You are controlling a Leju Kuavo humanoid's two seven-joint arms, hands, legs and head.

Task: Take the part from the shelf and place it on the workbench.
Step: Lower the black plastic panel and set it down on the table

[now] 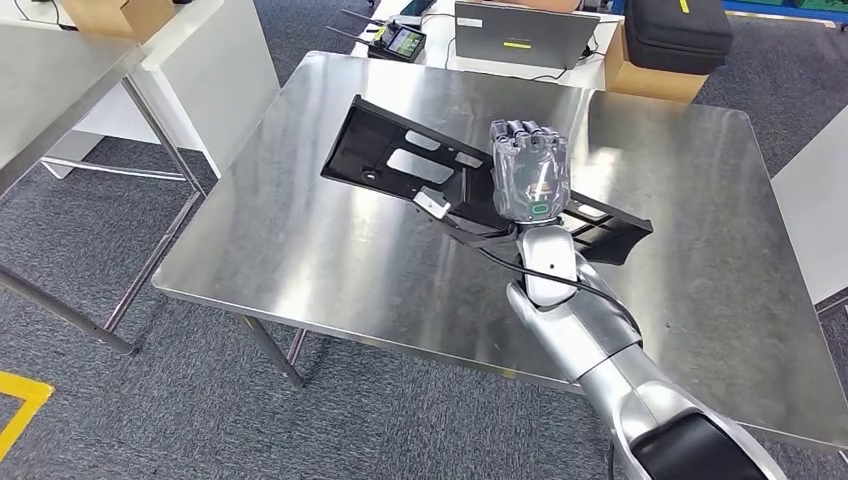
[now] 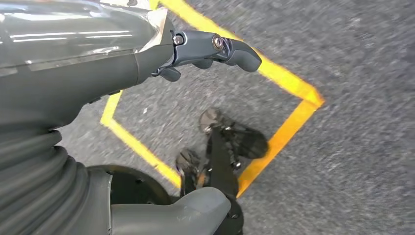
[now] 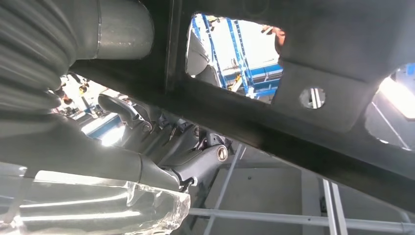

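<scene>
The part (image 1: 365, 140) is a long black bracket with several cutouts. My right hand (image 1: 530, 170) grips it near its middle and holds it tilted over the steel workbench (image 1: 300, 250). I cannot tell whether the part touches the benchtop. In the right wrist view the part (image 3: 333, 44) runs close across the picture, with my dark fingers (image 3: 195, 156) curled under it. My left hand (image 2: 147, 58) hangs over the grey floor, fingers apart and holding nothing.
Beyond the workbench's far edge stand a laptop (image 1: 525, 32), a black case (image 1: 678, 30) on a cardboard box (image 1: 650, 78) and a small controller (image 1: 403, 40). Another steel table (image 1: 50, 80) stands at left, a white surface (image 1: 815, 200) at right. Yellow tape (image 2: 288, 78) marks the floor.
</scene>
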